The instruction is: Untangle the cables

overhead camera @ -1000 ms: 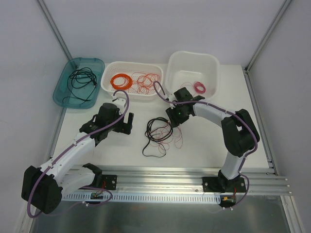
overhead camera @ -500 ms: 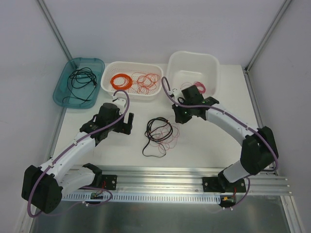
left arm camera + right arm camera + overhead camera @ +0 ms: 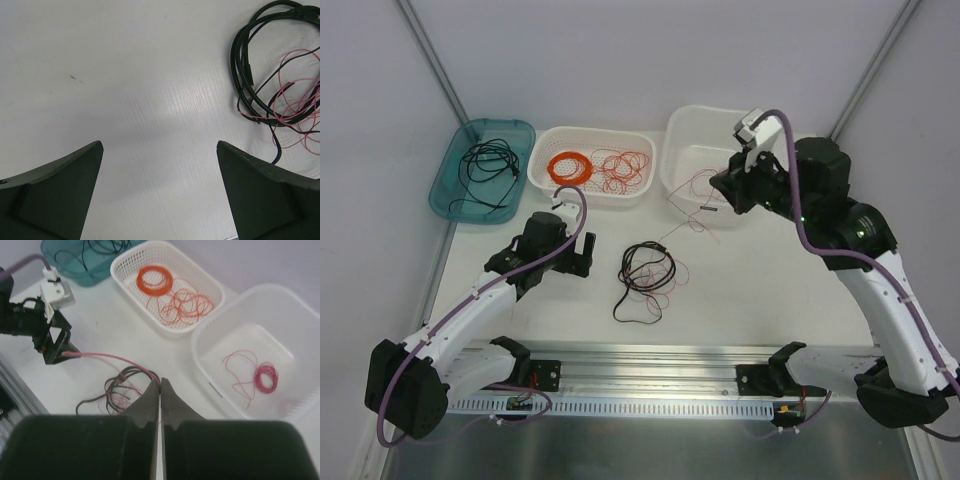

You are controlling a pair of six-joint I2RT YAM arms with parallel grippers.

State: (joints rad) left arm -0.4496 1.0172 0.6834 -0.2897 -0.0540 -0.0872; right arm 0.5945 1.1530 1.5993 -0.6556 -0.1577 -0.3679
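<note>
Right wrist view shows the right gripper (image 3: 160, 390) with its fingers pressed together on a thin pink wire (image 3: 107, 358), which runs out leftward from the pinch, above the table (image 3: 100, 330). A second ago this gripper was low beside the cables. It has since shut on the strand and risen up and back toward the white tub (image 3: 669, 150). From above, the pink wire now stretches in a slack line from the gripper down to the cables (image 3: 648, 272). They lie on the table between the two arms, with black loops over pinkish ones, and have barely shifted. The pull looks to be drawing one pink wire out of the black ones, though its far end seems still caught in the heap, so the separation is only begun. The left gripper (image 3: 576, 258), jaws wide apart and holding nothing, has stayed just left of the cables.
</note>
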